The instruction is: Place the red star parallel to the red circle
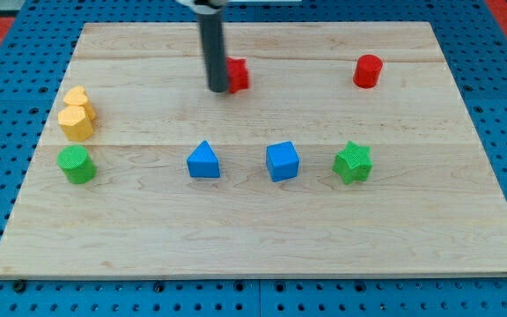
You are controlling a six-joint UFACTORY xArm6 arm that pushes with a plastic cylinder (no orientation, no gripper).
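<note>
The red star lies near the view's top, left of centre, partly hidden by my rod. The red circle stands at about the same height in the view, far to the right. My tip rests on the board right against the star's left side. The rod rises straight up and out of the view's top.
A blue triangle, a blue cube and a green star lie in a row across the middle. A yellow heart, a yellow hexagon and a green cylinder stand at the left of the wooden board.
</note>
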